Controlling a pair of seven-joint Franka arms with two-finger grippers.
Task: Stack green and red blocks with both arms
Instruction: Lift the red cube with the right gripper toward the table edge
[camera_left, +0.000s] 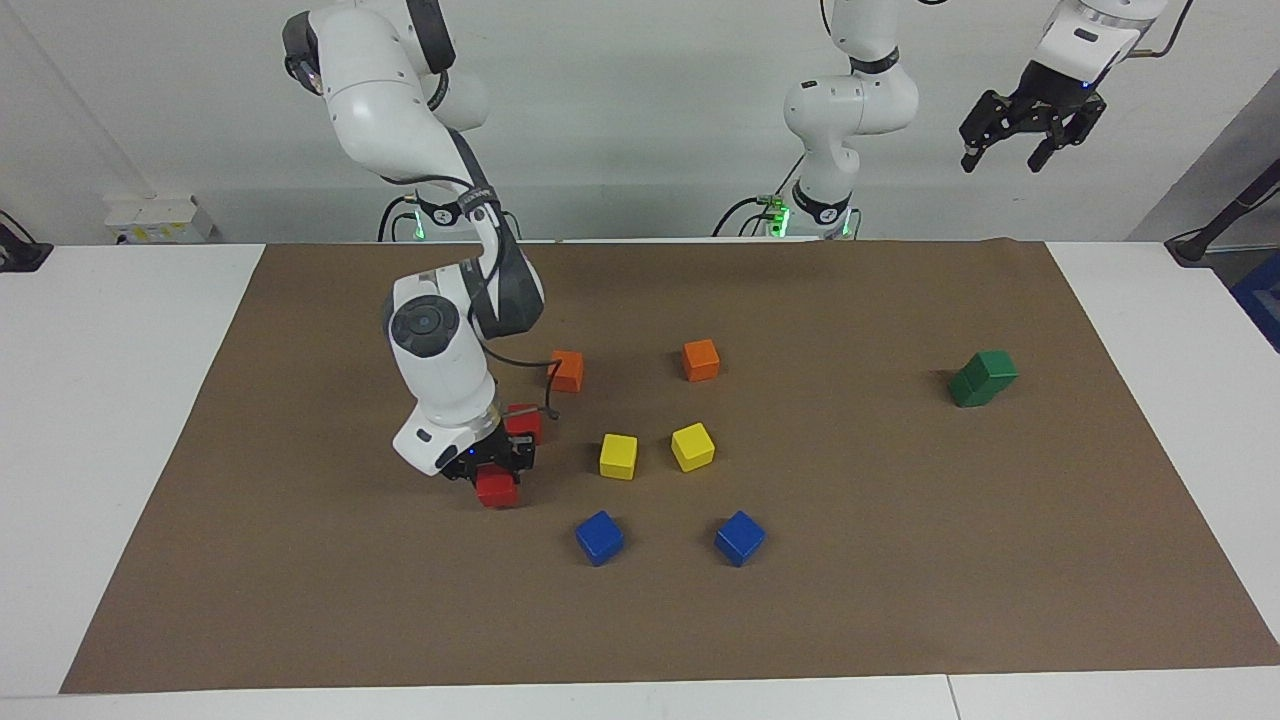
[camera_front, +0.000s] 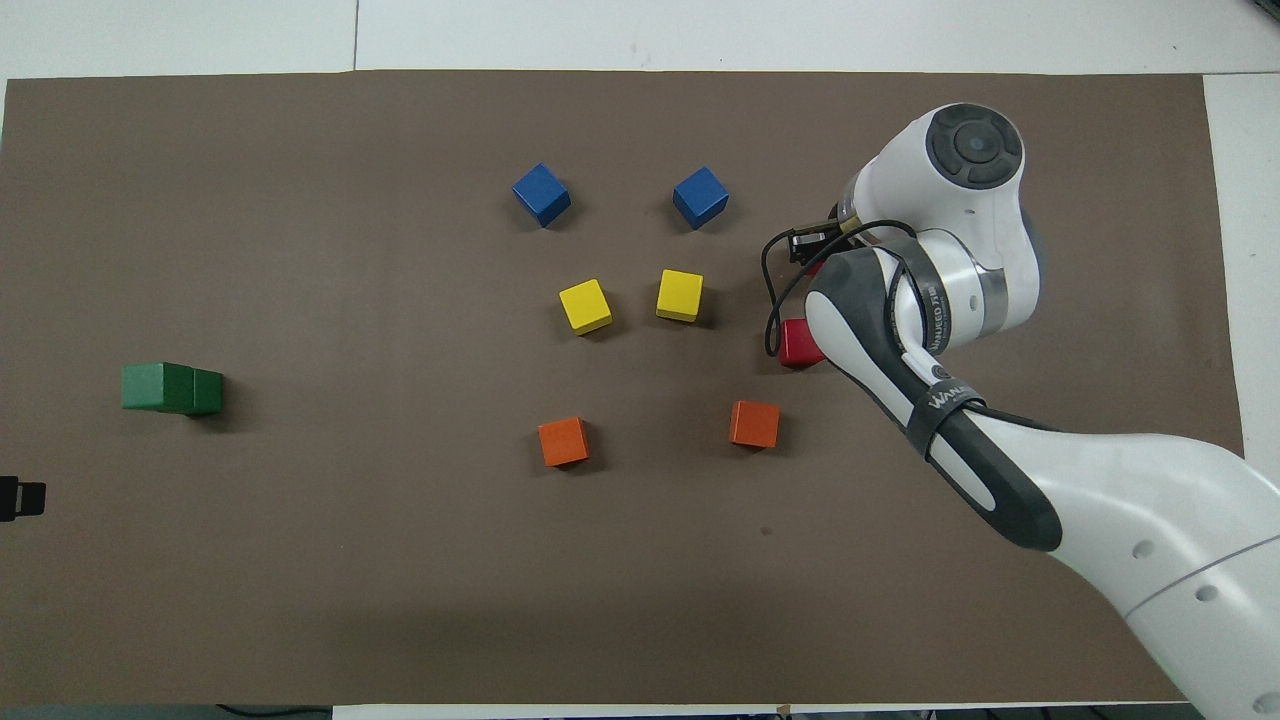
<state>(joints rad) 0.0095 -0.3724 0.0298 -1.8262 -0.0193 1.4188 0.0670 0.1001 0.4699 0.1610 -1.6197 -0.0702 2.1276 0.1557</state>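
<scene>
The right hand (camera_left: 495, 475) pinched a red block (camera_left: 497, 490) just above the counter (camera_left: 900, 560); the other red block (camera_left: 524, 422) sat just beside it, nearer the robots. The left hand (camera_left: 1030, 125) waited spread, high over its end, above two touching green blocks (camera_left: 983, 378).

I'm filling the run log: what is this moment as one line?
stage: red pick | right gripper: shut on red block, over the mat | left gripper: open, waiting raised | green blocks: stacked
</scene>
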